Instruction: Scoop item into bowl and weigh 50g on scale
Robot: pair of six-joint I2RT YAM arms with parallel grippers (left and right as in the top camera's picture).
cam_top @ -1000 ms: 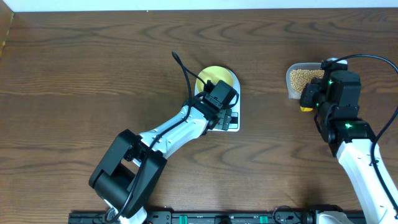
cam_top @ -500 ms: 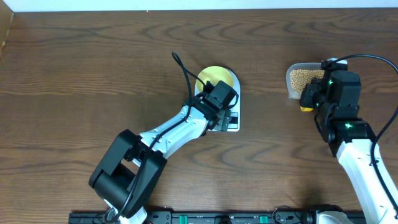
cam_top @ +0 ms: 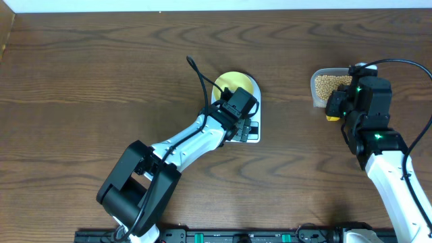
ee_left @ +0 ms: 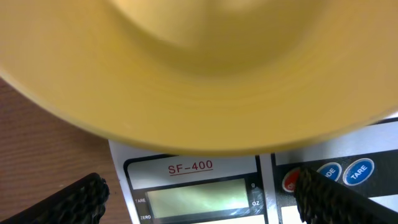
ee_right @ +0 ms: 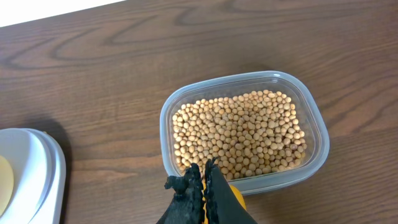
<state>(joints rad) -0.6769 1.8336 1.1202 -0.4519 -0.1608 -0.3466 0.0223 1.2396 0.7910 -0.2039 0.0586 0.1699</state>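
Overhead view: small round pale-yellow bowl (cam_top: 231, 82) sits on white rectangular digital kitchen scale (cam_top: 253, 137), mid-table on dark wood-grain tabletop (cam_top: 88, 61). The part of the bowl that shows holds no beans. Left gripper (ee_left: 205, 202) hangs low over the scale's front edge with its jaws spread wide and nothing between them; left wrist view shows one fingertip (ee_left: 323, 193) just beside the red button (ee_left: 290, 180), the grey display (ee_left: 194, 200) between the two tips, no digits legible. Clear rounded-rectangular plastic container (ee_right: 318, 134) stands well apart, toward the right side of the table, filled with small round tan-beige beans (ee_right: 239, 137). Right gripper (ee_right: 200, 186) hovers at the container's near rim, jaws pinched fully together on what looks like the handle of a yellow plastic scoop (ee_right: 233, 200); the scoop's own bowl is not in view, so whether it carries beans cannot be told. Judgement on progress: early. Bowl is placed on the scale and the left arm seems occupied with switching on or zeroing it. All beans appear to remain in the container. Scooping, transfer to the bowl and trimming to the target weight are all left to do.
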